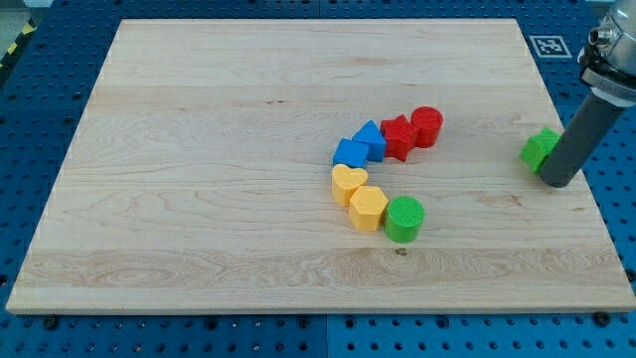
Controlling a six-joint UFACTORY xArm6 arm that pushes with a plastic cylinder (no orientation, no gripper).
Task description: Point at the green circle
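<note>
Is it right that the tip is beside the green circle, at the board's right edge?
No. In the camera view my tip is beside the other green block at the right edge; the green circle sits near the middle, next to a yellow block.

The wooden board (199, 149) carries a curved cluster of blocks (383, 174) and a separate green block (540, 147).

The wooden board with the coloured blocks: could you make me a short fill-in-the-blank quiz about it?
1. The green circle touches a block coloured ____.
2. My tip sits beside another block coloured ____, near the view's right edge.
3. The red circle lies toward the view's ____ from the green circle.
4. The yellow heart sits just below two blocks coloured ____.

Missing words: yellow; green; top; blue
</note>
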